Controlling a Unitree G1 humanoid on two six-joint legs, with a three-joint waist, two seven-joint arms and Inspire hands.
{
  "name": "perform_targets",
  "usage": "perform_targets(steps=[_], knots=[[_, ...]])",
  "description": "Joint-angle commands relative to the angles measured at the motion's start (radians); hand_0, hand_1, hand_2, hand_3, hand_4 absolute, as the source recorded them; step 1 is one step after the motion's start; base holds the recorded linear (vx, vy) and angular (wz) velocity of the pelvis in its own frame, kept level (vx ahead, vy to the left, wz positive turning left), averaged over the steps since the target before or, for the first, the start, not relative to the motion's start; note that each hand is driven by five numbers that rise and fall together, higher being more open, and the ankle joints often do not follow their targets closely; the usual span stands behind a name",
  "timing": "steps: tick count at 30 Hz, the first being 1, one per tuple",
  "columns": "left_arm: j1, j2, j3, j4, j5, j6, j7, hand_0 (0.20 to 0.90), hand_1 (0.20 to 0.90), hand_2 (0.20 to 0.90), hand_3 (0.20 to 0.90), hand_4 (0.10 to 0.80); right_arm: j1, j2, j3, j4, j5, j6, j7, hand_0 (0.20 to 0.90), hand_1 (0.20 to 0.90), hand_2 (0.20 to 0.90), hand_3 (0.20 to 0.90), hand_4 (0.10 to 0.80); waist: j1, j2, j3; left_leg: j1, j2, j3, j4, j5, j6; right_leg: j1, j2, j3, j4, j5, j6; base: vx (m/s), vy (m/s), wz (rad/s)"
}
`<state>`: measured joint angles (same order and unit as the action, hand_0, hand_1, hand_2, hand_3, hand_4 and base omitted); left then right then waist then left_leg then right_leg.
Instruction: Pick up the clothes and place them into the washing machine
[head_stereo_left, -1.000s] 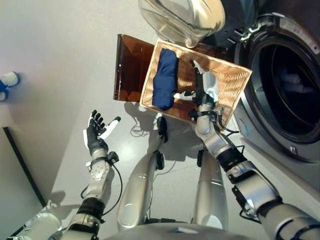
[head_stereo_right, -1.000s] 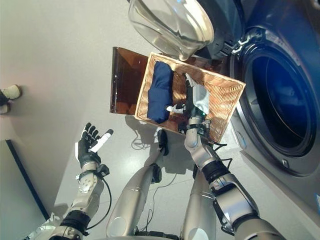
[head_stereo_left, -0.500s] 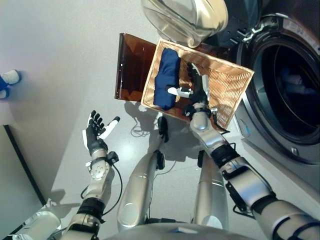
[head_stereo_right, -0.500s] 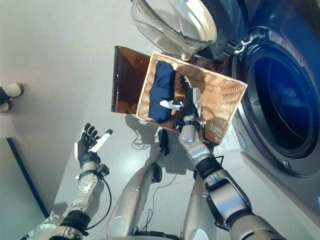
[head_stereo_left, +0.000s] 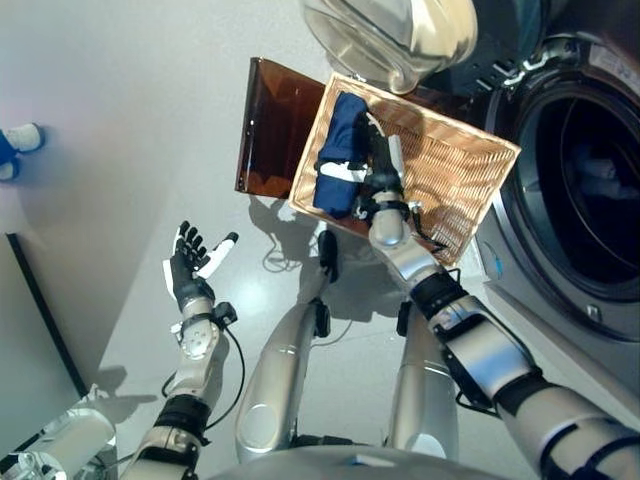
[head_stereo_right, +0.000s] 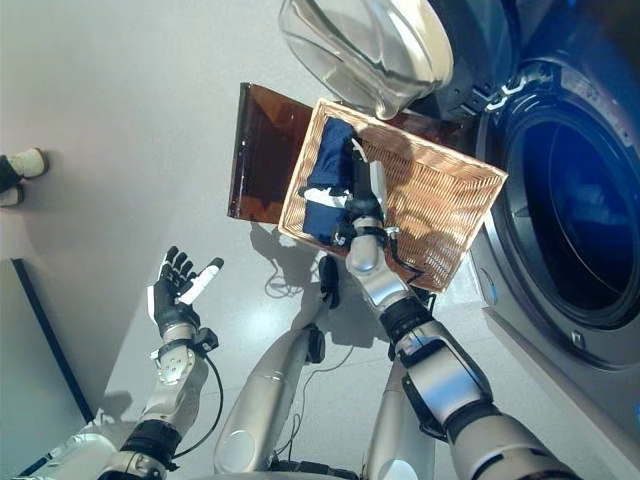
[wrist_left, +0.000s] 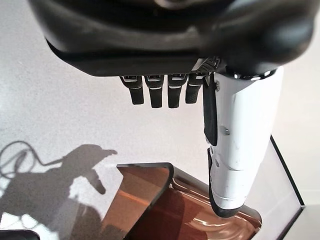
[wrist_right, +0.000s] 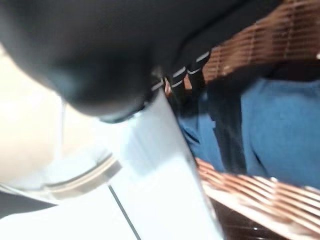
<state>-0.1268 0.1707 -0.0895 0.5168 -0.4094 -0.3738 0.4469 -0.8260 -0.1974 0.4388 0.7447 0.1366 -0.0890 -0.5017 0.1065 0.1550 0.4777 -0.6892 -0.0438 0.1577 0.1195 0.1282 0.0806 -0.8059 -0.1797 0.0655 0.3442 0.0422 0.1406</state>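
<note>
A: What is nearest?

B: The left hand (head_stereo_left: 188, 272) is held up over the grey floor (head_stereo_left: 120, 150), palm turned inward, fingers straight and spread, white-covered thumb out to the side. It holds nothing.

A: And the right arm?

B: It stretches forward, out over the near rim of the wicker basket (head_stereo_left: 450, 170). The right hand (head_stereo_left: 375, 170) is down on the folded blue clothes (head_stereo_left: 338, 150), thumb laid across the cloth. The fingers reach onto the fabric, but I cannot tell whether they are closed on it.

A: Where do the clothes lie?

B: Inside the basket, along its left side wall, from the near edge up to the far one.

A: Further off?

B: A brown tray (head_stereo_left: 272, 125) touches the basket's left side. The washing machine (head_stereo_left: 575, 180) stands to the right, its drum open and its glass door (head_stereo_left: 395, 35) swung out above the basket's far edge.
</note>
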Motion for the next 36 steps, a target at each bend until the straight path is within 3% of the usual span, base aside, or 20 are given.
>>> perform_targets(steps=[1, 14, 25, 36], knots=[[-0.02, 0.09, 0.042, -0.059, -0.011, -0.042, 0.054, 0.9, 0.9, 0.9, 0.9, 0.8, -0.099, 0.082, 0.029, -0.033, -0.001, -0.07, 0.001, 0.9, 0.9, 0.9, 0.9, 0.8, 0.05, 0.013, 0.011, -0.021, 0.001, 0.017, 0.043, -0.046, -0.101, 0.049, -0.006, -0.033, -0.054, 0.041, -0.025, 0.0, 0.0, 0.0], [-0.023, 0.109, 0.04, -0.193, -0.04, -0.071, 0.068, 0.9, 0.9, 0.9, 0.9, 0.8, -0.15, 0.097, 0.003, 0.054, 0.034, -0.062, -0.005, 0.9, 0.9, 0.9, 0.9, 0.8, 0.07, 0.007, 0.042, -0.068, -0.001, -0.009, 0.024, -0.023, -0.108, 0.014, -0.016, -0.066, -0.057, 0.045, -0.021, -0.013, -0.005, 0.07], [-0.02, 0.111, 0.043, -0.215, -0.048, -0.079, 0.078, 0.9, 0.9, 0.9, 0.9, 0.8, -0.188, 0.088, -0.036, 0.123, 0.054, -0.06, -0.026, 0.9, 0.9, 0.9, 0.9, 0.8, 0.076, 0.016, 0.042, -0.128, -0.002, -0.02, 0.015, -0.009, -0.108, -0.049, -0.018, -0.078, -0.041, 0.046, -0.022, -0.009, 0.007, 0.04], [-0.017, 0.125, 0.052, -0.232, -0.053, -0.08, 0.08, 0.9, 0.9, 0.9, 0.9, 0.8, -0.257, 0.095, -0.014, 0.226, -0.072, 0.0, -0.038, 0.9, 0.9, 0.9, 0.9, 0.8, 0.08, 0.025, 0.042, -0.148, -0.007, -0.021, 0.011, -0.004, -0.106, -0.072, -0.019, -0.08, -0.033, 0.05, -0.022, -0.003, 0.004, 0.0]])
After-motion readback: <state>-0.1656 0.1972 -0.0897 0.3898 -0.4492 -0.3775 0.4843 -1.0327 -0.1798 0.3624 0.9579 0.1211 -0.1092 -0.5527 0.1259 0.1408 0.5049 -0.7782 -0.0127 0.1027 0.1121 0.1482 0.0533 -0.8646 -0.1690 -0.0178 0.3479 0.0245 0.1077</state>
